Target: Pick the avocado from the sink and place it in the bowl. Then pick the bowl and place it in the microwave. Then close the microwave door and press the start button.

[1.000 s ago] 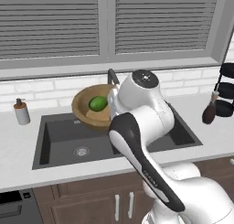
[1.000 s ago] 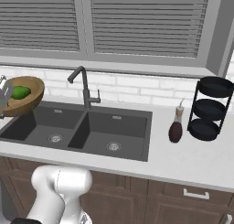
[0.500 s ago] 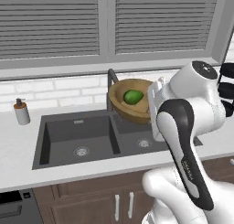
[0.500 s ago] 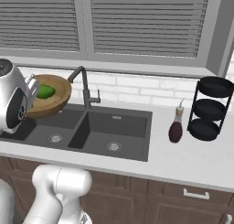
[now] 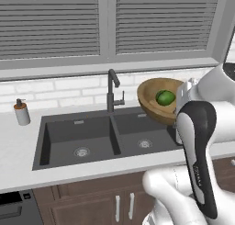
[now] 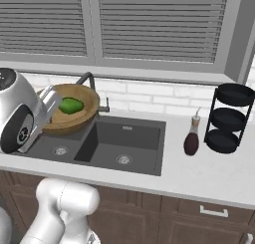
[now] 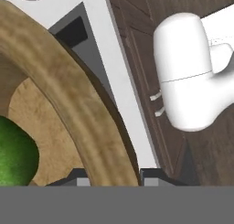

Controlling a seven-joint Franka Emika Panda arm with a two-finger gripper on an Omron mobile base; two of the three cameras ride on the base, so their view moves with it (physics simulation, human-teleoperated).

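Above the sink (image 5: 92,139), end effector (image 7: 109,175) grips the tilted bowl (image 5: 158,110) holding the avocado (image 5: 165,98).

Even, bright, flat rendered light with no glare; faint soft shadows lie inside the dark grey double-basin sink (image 5: 96,139). The hand view looks coarse and blurry up close.

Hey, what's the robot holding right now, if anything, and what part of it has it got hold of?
The gripper holds the wooden bowl by its rim, one finger on each side of the wall. The avocado sits inside, carried above the sink.
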